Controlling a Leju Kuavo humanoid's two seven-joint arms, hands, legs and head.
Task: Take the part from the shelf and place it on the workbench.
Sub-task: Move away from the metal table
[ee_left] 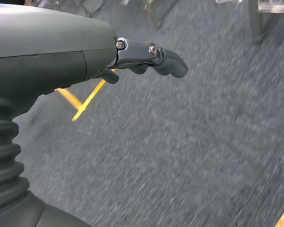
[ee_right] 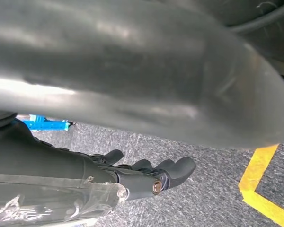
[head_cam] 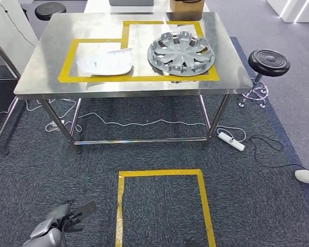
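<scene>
A silver wheel cover [head_cam: 181, 53] is lying flat on the steel workbench [head_cam: 40, 67] in the upper middle of the head view, with a white part [head_cam: 106, 62] just beside it, both inside the yellow tape outline [head_cam: 69, 59]. The left hand [head_cam: 62, 218] is hanging at the lower left over the grey carpet [head_cam: 165, 139], well apart from both, fingers [ee_left: 169, 61] extended and holding nothing. The right hand [ee_right: 147, 172] is hanging over the carpet beside a large grey curved surface [ee_right: 151, 71], fingers loosely apart, and it is holding nothing

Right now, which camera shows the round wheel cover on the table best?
The head view: the whole wheel cover lies in plain sight inside the yellow tape on the metal table. Both wrist views look at the carpet and have none of it.
</scene>
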